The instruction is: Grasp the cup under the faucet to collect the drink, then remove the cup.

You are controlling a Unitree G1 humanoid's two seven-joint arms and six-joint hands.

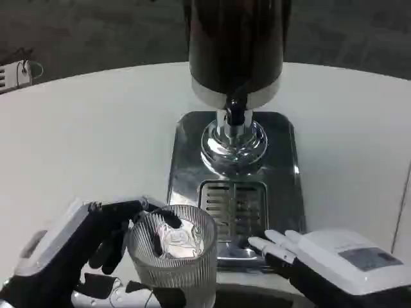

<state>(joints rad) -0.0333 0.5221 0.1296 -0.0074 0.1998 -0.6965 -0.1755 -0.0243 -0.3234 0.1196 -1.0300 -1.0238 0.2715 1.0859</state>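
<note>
My left hand point(77, 247) has its black fingers point(122, 208) wrapped around the clear ribbed glass cup point(172, 253), held just left of the steel drip tray point(234, 212), short of the dark dispenser's faucet point(236, 112). My right hand point(321, 260) hovers open, fingers apart, above the white tabletop point(83, 141).

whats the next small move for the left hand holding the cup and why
Probably carry the cup forward and right, onto the drip grate below the faucet. The left hand already grips the ribbed glass, which sits at the tray's near-left corner, well short of the spout. The right hand hovers by the tray's front edge.
</note>
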